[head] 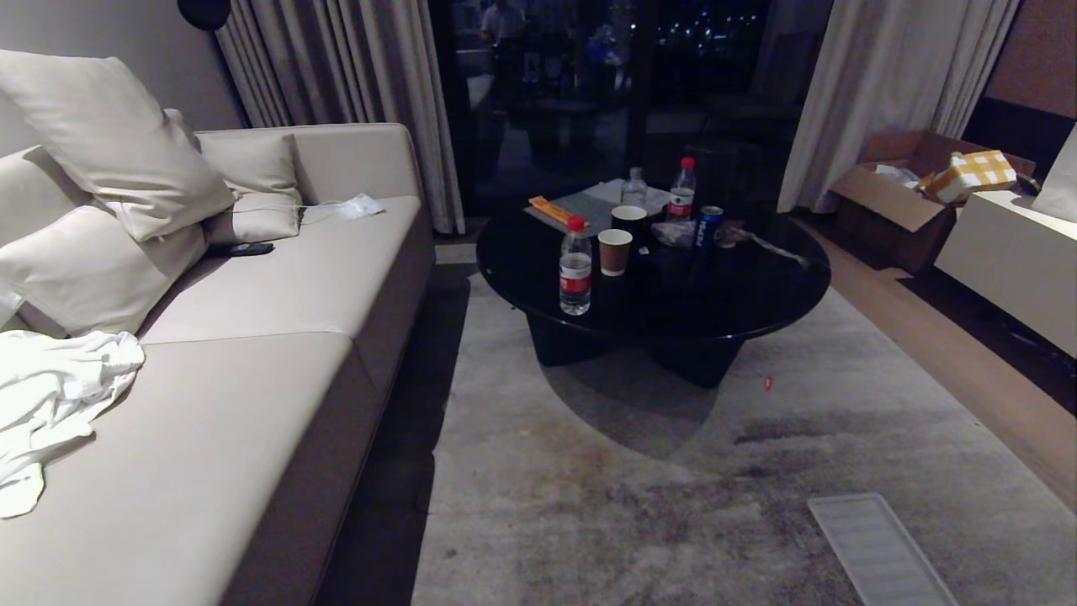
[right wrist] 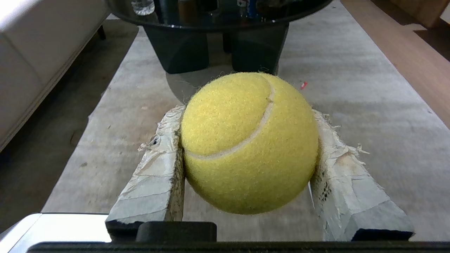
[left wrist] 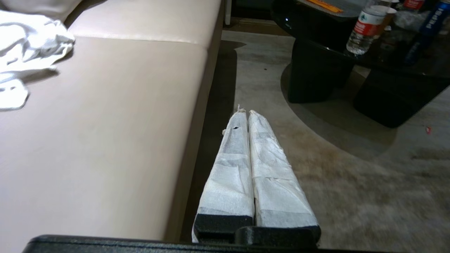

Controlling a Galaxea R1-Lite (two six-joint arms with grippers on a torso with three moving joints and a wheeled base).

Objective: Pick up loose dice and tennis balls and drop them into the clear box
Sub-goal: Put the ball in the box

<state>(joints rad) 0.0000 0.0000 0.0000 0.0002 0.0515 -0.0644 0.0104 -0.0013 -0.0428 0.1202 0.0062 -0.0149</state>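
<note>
Keep right gripper [right wrist: 246, 140] clamped on tennis ball [right wrist: 248, 140], left gripper [left wrist: 246, 114] pressed closed and idle; find clear box, apparently unseen, perhaps beyond ribbed panel [head: 879, 551] at five o'clock.

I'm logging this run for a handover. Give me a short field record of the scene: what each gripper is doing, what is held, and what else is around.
right gripper: shut on the tennis ball, held above the rug
left gripper: shut, empty, beside the sofa
clear box: not in view
dice: none in view
coffee table: bottles, paper cups, a can on top
ribbed panel: flat on the rug
</note>
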